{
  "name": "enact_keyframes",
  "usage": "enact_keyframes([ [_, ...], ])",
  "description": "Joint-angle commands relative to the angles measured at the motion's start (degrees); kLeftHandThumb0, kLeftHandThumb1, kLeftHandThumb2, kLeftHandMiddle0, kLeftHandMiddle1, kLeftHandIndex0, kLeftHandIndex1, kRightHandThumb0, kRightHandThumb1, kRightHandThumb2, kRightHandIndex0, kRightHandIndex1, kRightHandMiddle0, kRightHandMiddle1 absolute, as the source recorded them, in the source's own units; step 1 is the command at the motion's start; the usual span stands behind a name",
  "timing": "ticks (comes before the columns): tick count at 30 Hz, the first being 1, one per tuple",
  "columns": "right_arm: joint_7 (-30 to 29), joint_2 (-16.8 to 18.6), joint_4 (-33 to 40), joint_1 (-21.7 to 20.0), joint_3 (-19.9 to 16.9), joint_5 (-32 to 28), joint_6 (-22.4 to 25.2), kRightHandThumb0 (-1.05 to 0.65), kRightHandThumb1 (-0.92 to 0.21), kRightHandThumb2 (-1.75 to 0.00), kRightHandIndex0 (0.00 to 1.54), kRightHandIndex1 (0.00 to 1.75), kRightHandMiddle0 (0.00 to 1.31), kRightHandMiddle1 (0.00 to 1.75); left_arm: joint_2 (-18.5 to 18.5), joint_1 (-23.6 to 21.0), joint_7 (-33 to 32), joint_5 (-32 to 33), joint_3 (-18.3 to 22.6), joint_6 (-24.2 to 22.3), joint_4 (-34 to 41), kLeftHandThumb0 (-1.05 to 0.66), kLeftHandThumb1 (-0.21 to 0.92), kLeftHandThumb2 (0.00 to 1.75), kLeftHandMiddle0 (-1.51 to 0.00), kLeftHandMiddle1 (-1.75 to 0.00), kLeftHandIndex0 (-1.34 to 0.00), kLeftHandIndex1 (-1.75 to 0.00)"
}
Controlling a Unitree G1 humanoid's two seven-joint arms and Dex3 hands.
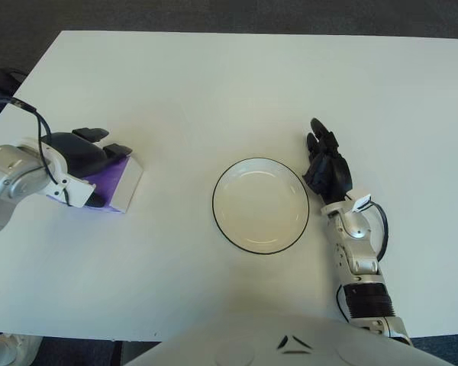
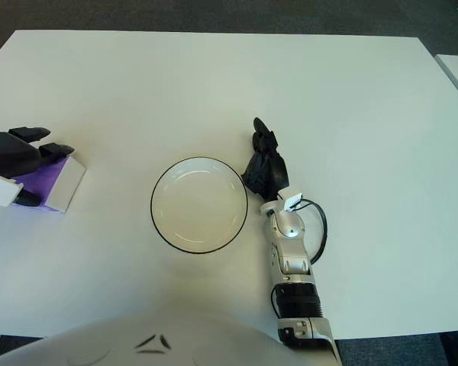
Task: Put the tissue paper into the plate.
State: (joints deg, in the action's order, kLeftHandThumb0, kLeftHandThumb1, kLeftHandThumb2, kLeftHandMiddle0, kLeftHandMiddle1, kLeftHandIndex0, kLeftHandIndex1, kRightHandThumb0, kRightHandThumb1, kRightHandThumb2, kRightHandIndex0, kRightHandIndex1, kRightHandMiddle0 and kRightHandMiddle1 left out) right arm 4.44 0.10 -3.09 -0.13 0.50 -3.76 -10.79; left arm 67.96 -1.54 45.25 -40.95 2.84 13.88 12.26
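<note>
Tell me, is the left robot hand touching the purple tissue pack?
Touching. In the left eye view the left robot hand lies over the purple tissue pack, fingers across its top and thumb against its near edge.

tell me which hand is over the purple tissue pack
The left hand, at the table's left side, its fingers over the purple tissue pack. The right hand shows beside the plate's right rim, away from the pack.
</note>
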Motion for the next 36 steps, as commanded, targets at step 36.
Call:
enact_keyframes([
  [36, 0.6, -0.9, -3.8, 6.3, -0.5, -0.3, 7.1, -0.85, -0.92, -1.07, 0.18, 0.03, 0.0, 0.32, -3.5, -2.8, -11.7, -11.1, -14.2, -1.6, -14.5, -1.05, 0.92, 0.4, 0.0, 0.0, 0.0, -0.03],
])
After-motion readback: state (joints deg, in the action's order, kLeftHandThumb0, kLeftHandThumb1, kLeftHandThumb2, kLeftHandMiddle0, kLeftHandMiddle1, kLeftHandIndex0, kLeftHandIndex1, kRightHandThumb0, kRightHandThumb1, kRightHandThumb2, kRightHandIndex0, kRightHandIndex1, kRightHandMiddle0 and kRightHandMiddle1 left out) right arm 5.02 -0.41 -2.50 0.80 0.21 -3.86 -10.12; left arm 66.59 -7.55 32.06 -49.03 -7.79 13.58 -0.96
